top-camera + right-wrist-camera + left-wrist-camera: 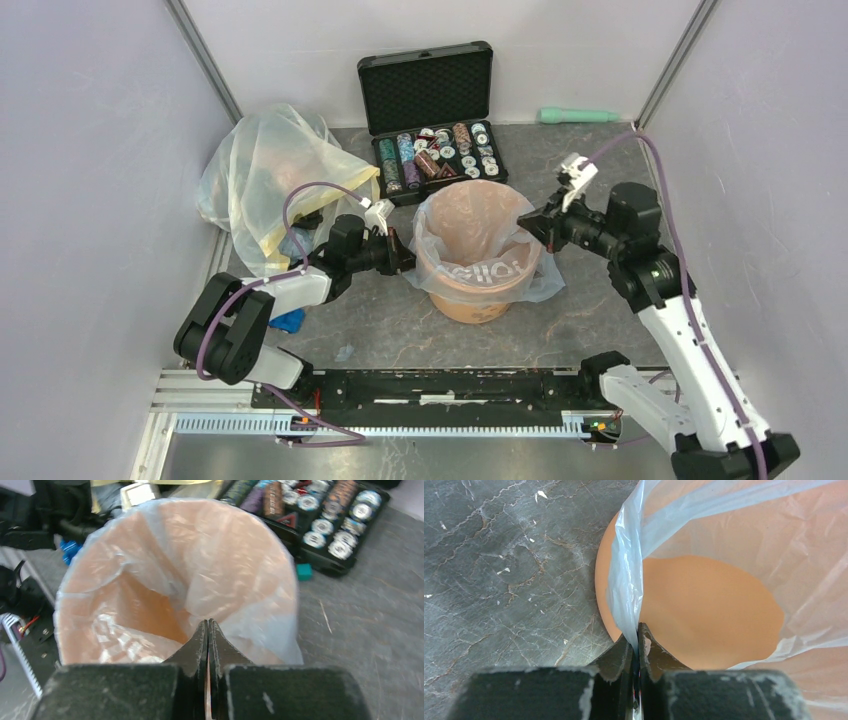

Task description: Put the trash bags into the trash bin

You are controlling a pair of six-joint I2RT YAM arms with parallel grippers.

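Note:
The orange-tan trash bin stands upright mid-table. The pale blue trash bag lines it, its mouth open and its edge hanging over the rim. My left gripper is shut on the bag's left edge; in the left wrist view the film runs into the closed jaws beside the bin. My right gripper is shut on nothing near the bag's right edge; in the right wrist view the empty jaws are in front of the open bag, with the bin wall showing inside.
A large yellowish bag lies at the back left. An open black case of poker chips stands behind the bin, also in the right wrist view. A green tube lies at the back wall. A blue item lies by the left arm.

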